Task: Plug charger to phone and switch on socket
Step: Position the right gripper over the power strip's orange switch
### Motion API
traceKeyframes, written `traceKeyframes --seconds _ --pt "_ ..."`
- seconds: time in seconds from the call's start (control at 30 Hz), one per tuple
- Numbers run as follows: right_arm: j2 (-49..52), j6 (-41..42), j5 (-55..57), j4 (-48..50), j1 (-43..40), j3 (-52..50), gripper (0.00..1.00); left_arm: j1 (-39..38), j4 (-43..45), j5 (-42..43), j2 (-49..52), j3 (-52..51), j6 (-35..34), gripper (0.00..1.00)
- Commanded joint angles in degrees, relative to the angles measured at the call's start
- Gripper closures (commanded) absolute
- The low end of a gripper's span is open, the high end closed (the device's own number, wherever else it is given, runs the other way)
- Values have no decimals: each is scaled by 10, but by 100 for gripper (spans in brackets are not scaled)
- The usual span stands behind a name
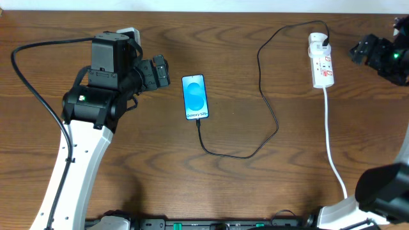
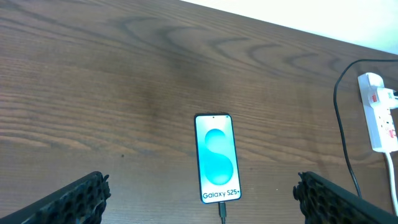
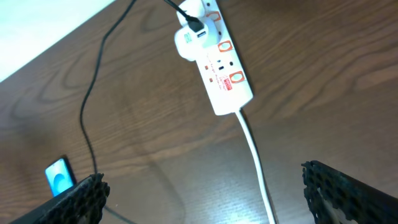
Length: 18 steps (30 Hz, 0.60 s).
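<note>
Your left pincer [image 1: 161, 73] released beside the phone [image 1: 195, 97], right pincer [image 1: 358, 50] released near the socket [image 1: 321, 61] at the far edge of the bench [image 1: 255, 191], charger [image 1: 276, 121] looping between.

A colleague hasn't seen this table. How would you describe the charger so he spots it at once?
On the wooden table, find the white socket near the far right edge. The charger leaves its far end and loops to the near edge of the phone. It is thin and black, unlike the thick white cord.
</note>
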Motion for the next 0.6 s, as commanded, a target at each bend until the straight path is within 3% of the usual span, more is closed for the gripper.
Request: traceKeyframes --seconds 0.0,0.57 --pt "34 3 -2 10 -5 -5 1 0 0 -5 -3 2 6 2" --pt "175 15 0 153 -5 -5 1 0 0 -5 -3 2 6 2"
